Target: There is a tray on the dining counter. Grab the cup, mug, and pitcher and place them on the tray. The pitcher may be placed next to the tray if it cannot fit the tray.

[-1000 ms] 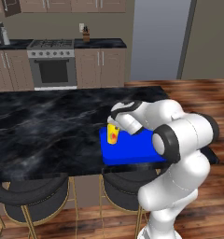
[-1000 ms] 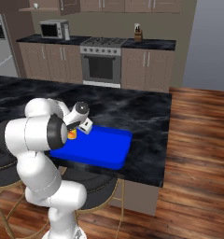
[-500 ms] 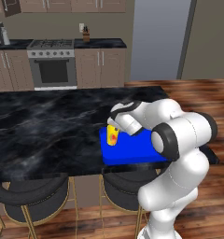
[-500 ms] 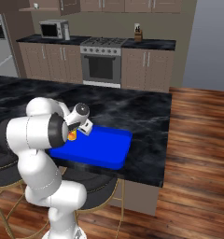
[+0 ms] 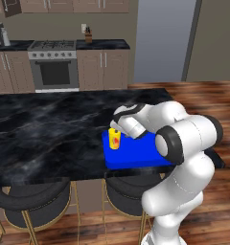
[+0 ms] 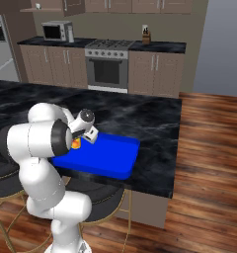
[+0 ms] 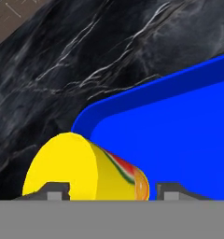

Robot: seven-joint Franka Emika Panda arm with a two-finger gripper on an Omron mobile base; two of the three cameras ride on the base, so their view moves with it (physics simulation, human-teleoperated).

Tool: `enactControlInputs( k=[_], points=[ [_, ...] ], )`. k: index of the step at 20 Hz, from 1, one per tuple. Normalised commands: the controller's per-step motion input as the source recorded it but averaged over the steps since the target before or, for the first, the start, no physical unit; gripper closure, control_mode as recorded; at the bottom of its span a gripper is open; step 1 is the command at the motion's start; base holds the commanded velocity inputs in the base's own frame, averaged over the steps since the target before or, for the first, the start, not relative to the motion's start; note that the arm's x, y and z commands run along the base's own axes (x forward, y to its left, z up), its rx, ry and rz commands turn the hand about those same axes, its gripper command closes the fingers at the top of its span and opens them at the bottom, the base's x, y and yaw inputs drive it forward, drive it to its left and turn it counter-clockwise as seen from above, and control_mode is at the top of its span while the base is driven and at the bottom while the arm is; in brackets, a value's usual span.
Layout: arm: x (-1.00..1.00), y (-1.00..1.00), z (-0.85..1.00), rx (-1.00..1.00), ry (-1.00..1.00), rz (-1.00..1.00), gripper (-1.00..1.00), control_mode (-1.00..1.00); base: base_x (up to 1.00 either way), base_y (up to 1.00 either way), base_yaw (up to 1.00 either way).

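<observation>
— Where is the cup point(image 5: 115, 139)?

— Upright on the tray point(image 5: 136, 155), at its left corner, on the counter point(image 5: 45, 129).

— And the gripper point(image 7: 104, 189)?

— Spread, fingers point(image 7: 52, 191) apart on either side of the cup; it looks let go.

— What's left?

— Mug and pitcher, judging by the otherwise bare tray.

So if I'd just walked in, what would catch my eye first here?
Probably the bright blue tray on the black marble dining counter, with a yellow cup standing at its left end. Then the big white robot arm bending over it, its fingers apart on either side of the cup.
</observation>
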Motion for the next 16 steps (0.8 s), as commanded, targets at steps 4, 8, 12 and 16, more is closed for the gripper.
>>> enactControlInputs(
  k=[4,8,12,16],
  points=[
    [0.00,0.00,0.00,0.00,0.00,0.00,-1.00,-1.00,0.00,0.00,0.00],
    [0.00,0.00,0.00,0.00,0.00,0.00,-1.00,-1.00,0.00,0.00,0.00],
    [0.03,0.00,0.02,0.00,0.00,0.00,-1.00,-1.00,0.00,0.00,0.00],
    [0.00,-0.07,0.23,0.00,0.00,0.00,-1.00,-1.00,0.00,0.00,0.00]
  ],
)
